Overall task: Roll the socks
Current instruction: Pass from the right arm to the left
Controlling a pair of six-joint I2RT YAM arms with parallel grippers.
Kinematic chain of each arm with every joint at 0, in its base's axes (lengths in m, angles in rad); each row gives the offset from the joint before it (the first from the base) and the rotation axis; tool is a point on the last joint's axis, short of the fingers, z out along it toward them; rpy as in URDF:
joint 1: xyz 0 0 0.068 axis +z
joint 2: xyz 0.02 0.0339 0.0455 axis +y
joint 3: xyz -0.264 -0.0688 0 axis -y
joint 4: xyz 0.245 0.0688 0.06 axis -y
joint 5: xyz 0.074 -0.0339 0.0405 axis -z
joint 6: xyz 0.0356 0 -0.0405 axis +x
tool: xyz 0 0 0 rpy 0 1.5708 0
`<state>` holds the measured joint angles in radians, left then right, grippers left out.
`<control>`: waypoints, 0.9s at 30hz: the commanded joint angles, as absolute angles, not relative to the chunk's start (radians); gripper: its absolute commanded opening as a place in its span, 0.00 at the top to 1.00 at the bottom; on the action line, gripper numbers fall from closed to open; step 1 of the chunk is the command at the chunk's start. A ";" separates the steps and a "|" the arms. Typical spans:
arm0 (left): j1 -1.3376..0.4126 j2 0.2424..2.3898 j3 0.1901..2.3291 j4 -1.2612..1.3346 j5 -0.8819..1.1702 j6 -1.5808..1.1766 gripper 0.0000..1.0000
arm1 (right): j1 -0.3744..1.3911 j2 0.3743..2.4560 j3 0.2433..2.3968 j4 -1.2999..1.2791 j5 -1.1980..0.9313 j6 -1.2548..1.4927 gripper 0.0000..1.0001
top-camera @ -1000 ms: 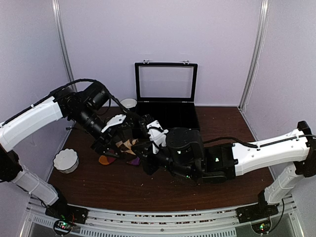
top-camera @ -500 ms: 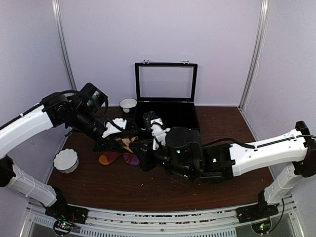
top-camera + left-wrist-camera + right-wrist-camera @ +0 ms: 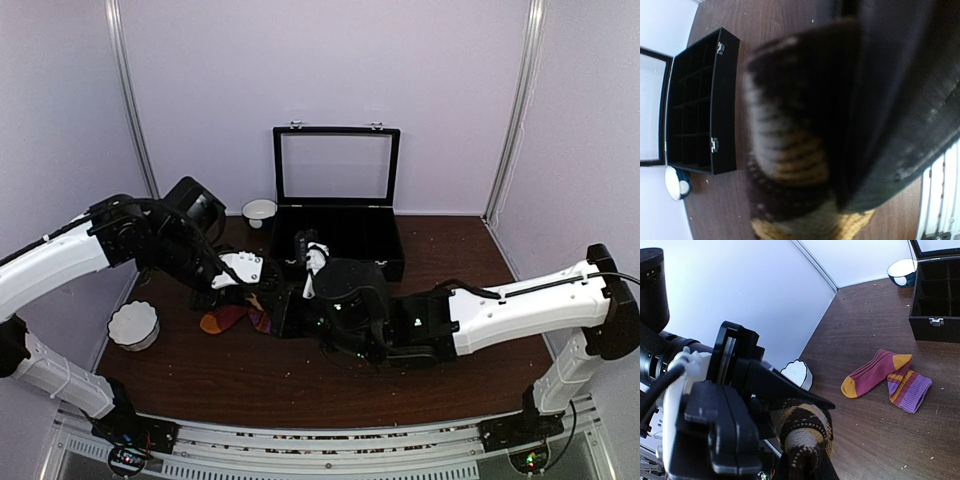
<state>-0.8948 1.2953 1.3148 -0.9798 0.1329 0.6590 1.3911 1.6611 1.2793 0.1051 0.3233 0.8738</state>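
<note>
A dark brown sock with tan argyle diamonds hangs bunched above the table between both grippers. My right gripper is shut on its lower end. The left gripper is closed on the upper part, and one black finger lies across the fabric. In the left wrist view the brown sock fills the middle of the frame, blurred, beside a black finger. The magenta-red sock with an orange toe and its purple-and-orange striped cuff lie flat on the table, apart from both grippers.
A black compartment box stands open at the back, lid upright. A small white bowl sits left of it. A white scalloped bowl rests near the table's left edge. The right arm stretches across the table's middle.
The left gripper has dropped toward the table and closed on the brown sock. The right gripper, still shut on that sock, has barely shifted.
</note>
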 commanded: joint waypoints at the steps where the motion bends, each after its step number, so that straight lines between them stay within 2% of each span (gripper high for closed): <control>1: -0.908 1.289 1.320 -0.918 0.137 0.685 1.00 | 1.392 1.677 1.309 0.104 0.299 0.927 0.88; 2: -0.907 1.291 1.327 -0.937 0.168 0.689 1.00 | 1.393 1.672 1.302 0.111 0.296 0.906 0.74; 5: -0.899 1.302 1.355 -1.011 0.289 0.701 1.00 | 1.391 1.620 1.240 0.179 0.304 0.822 0.44; 7: -0.892 1.305 1.368 -1.046 0.359 0.703 1.00 | 1.392 1.576 1.187 0.239 0.300 0.728 0.29; 8: -0.891 1.307 1.373 -1.055 0.382 0.702 1.00 | 1.392 1.561 1.174 0.249 0.287 0.677 0.26; 10: -0.891 1.308 1.380 -1.069 0.416 0.709 1.00 | 1.384 1.546 1.183 0.210 0.257 0.622 0.28; 14: -0.891 1.303 1.391 -1.078 0.415 0.726 1.00 | 1.350 1.537 1.202 0.135 0.193 0.618 0.51; 16: -0.891 1.297 1.394 -1.077 0.401 0.729 1.00 | 1.337 1.537 1.199 0.139 0.166 0.638 0.49; 18: -0.891 1.291 1.393 -1.069 0.373 0.731 1.00 | 1.322 1.560 1.229 0.115 0.114 0.658 0.38; 20: -0.891 1.282 1.388 -1.056 0.338 0.741 1.00 | 1.317 1.583 1.248 0.115 0.062 0.672 0.34; 27: -0.902 1.238 1.369 -1.005 0.218 0.788 1.00 | 1.289 1.653 1.241 0.162 -0.002 0.861 0.38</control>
<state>-0.8875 1.2724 1.3670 -1.0592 0.2752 0.7441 1.3083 1.6169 1.2449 0.1165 0.0513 0.7330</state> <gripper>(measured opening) 0.086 0.633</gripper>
